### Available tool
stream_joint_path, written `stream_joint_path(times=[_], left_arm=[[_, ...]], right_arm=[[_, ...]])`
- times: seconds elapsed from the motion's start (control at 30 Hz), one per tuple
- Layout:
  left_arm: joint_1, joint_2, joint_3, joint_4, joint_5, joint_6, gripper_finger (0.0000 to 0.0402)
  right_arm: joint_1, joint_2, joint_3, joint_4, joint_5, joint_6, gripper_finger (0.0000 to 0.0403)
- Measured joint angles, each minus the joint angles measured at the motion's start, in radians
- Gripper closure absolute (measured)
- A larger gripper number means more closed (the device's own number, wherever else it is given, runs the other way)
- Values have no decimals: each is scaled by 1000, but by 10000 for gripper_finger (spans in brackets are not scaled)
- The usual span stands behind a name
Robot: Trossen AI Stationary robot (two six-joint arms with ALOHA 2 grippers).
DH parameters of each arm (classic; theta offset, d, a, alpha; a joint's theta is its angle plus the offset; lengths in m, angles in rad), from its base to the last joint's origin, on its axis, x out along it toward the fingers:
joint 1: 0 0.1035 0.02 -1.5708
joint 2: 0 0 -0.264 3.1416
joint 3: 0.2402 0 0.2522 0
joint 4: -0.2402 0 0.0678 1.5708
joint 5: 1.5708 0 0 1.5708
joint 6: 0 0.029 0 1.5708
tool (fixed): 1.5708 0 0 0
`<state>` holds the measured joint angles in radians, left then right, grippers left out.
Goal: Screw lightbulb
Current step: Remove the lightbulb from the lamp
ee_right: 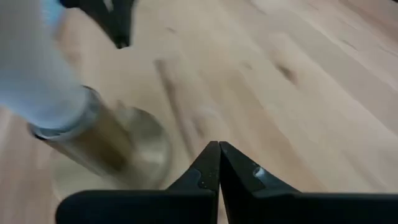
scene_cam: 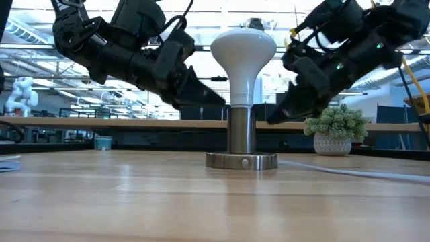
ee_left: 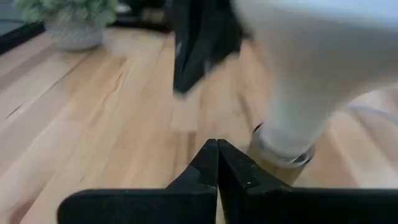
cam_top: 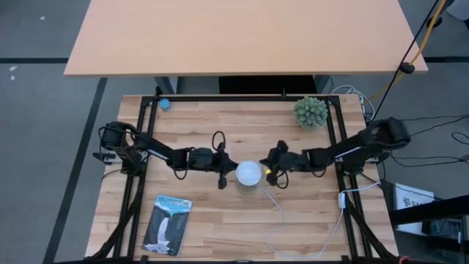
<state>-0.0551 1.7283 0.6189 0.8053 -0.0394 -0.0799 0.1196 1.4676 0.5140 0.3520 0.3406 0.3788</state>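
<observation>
The white lightbulb (scene_cam: 243, 50) stands upright with its narrow lower end in a metal socket (scene_cam: 242, 160), which rests by its round base on the middle of the wooden table (cam_top: 220, 213). My left gripper (ee_left: 217, 149) is shut. It points slightly down at the bulb's neck from the table's left and stops just short of it (scene_cam: 218, 99). My right gripper (ee_right: 219, 148) is also shut. It slants down beside the socket from the table's right (scene_cam: 274, 119) and has nothing between its fingers.
A potted plant (cam_top: 311, 112) stands at the far right. A flat blue packaging card (cam_top: 167, 224) lies at the near left. A white cord (cam_top: 282, 220) runs from the socket toward the near right. A small blue object (cam_top: 164, 104) sits at the far left corner.
</observation>
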Motion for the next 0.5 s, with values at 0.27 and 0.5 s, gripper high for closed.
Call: stream_joint_path(times=[0.27,0.5], left_arm=[[0,0,0,-86,-21,-17,401],[-24,0,0,-123,2,-27,401]], right_arm=[[146,-213,0,-383,138,227,403],[330,-198,2,-475,323,510,403]])
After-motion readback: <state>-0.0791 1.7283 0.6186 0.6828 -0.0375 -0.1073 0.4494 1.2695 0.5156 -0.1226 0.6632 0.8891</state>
